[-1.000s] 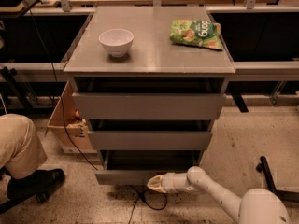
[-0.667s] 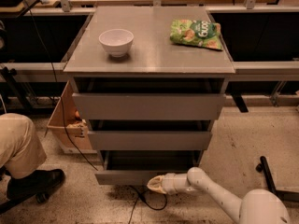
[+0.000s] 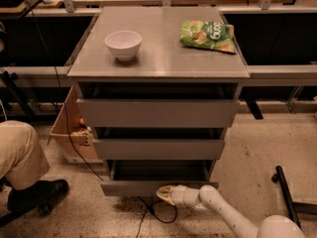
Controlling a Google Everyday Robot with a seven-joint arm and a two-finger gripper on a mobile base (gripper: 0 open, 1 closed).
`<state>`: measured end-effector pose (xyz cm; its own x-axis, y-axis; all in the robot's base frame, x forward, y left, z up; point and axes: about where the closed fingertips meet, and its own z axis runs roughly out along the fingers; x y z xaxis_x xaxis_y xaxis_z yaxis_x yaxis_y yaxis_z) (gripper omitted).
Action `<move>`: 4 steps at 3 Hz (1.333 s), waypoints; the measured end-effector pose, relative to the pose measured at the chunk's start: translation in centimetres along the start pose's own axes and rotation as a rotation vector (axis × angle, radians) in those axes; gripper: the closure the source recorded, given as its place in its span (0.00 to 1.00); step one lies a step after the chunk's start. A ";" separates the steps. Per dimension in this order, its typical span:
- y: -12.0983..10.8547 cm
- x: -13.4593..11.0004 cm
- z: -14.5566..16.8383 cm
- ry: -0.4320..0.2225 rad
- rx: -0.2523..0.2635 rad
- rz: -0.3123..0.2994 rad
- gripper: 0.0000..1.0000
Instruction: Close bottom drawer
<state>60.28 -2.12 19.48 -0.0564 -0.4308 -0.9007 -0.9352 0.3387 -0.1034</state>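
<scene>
The bottom drawer is the lowest, narrowest grey front of the three on the grey cabinet. It stands pulled out, and its dark tray shows behind the front. My gripper is at floor level on a white arm. Its tip is against the lower front edge of the bottom drawer, a little right of the middle.
The top and middle drawers also stand slightly out. A white bowl and a green chip bag lie on the cabinet top. A person's leg and shoe are at the left. A cardboard box, a black cable and a black stand are nearby.
</scene>
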 end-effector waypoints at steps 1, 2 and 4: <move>-1.6 0.6 0.0 -0.026 0.091 0.020 1.00; -2.5 0.5 0.8 -0.063 0.134 0.039 1.00; -3.2 0.0 2.0 -0.083 0.135 0.043 1.00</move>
<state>63.98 -1.49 18.97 -0.0611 -0.3450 -0.9366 -0.8768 0.4670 -0.1148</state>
